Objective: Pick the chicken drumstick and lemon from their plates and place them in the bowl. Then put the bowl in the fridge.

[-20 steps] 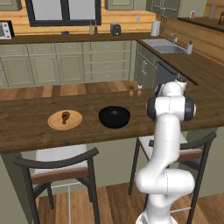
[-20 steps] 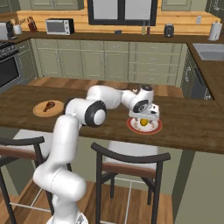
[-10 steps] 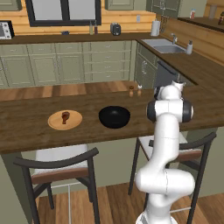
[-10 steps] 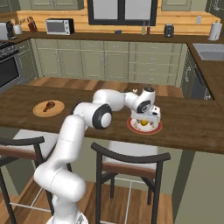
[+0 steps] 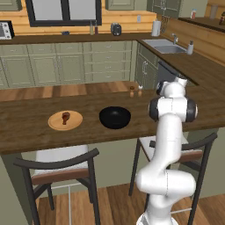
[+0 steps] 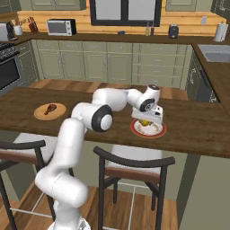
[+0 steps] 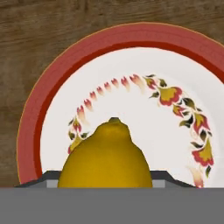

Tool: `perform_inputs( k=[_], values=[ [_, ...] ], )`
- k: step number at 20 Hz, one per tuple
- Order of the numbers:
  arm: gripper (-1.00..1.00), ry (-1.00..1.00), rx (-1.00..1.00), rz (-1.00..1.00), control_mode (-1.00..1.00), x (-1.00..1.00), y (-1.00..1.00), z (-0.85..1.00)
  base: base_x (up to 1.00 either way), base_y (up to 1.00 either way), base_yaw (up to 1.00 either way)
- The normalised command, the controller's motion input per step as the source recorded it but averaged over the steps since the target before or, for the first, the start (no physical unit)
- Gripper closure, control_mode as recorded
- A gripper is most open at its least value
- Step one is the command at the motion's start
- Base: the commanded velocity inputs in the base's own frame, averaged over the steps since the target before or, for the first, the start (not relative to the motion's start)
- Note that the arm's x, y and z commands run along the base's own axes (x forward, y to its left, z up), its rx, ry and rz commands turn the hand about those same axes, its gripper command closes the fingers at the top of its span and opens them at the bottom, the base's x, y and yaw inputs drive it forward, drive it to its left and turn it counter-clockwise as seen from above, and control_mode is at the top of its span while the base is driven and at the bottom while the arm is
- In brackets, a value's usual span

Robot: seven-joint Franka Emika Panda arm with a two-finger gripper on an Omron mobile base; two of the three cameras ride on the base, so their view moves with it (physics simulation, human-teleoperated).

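The lemon [image 7: 107,157] is held just above the white plate with a red rim [image 7: 43,100], close under the hand camera. From the right base view my gripper [image 6: 146,119] is holding the lemon [image 6: 144,123] above that plate [image 6: 155,131], fingers on either side of it. The chicken drumstick [image 5: 65,117] lies on the tan wood plate [image 5: 77,119] to the left, also seen as the drumstick [image 6: 50,108] on its plate [image 6: 41,113]. The black bowl [image 5: 114,117] stands between the two plates. The fridge is out of view.
Two small shakers [image 5: 136,91] stand behind the bowl on the wooden counter [image 5: 26,118]. Dark stools [image 6: 130,161] are tucked under the counter's near edge. A sink [image 5: 169,45] is set in the far right counter.
The hand has risen from the red-rimmed plate, lifting the lemon. The drumstick, bowl and both plates have not moved.
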Motion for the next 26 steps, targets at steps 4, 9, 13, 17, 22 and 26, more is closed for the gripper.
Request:
perform_inputs(
  k=[4,9,13,17,22,26],
  values=[
    [1.0,-0.23,0.0,0.0,-1.0,-1.0,0.82,0.5,0.0,0.0,0.0],
    [1.0,-0.11,-0.02,0.0,-1.0,-0.72,0.98,0.53,0.0,0.0,0.0],
    [1.0,0.0,-0.08,0.0,-1.0,-0.26,0.89,0.86,0.0,0.0,0.0],
    [1.0,0.04,-0.04,0.0,-1.0,-0.14,0.81,0.84,0.0,0.0,0.0],
    [1.0,0.01,0.0,0.0,-1.0,-0.18,1.0,0.13,0.0,0.0,0.0],
    [1.0,0.04,-0.04,-0.04,-1.0,0.03,0.57,0.03,0.0,0.0,0.0]
  ],
)
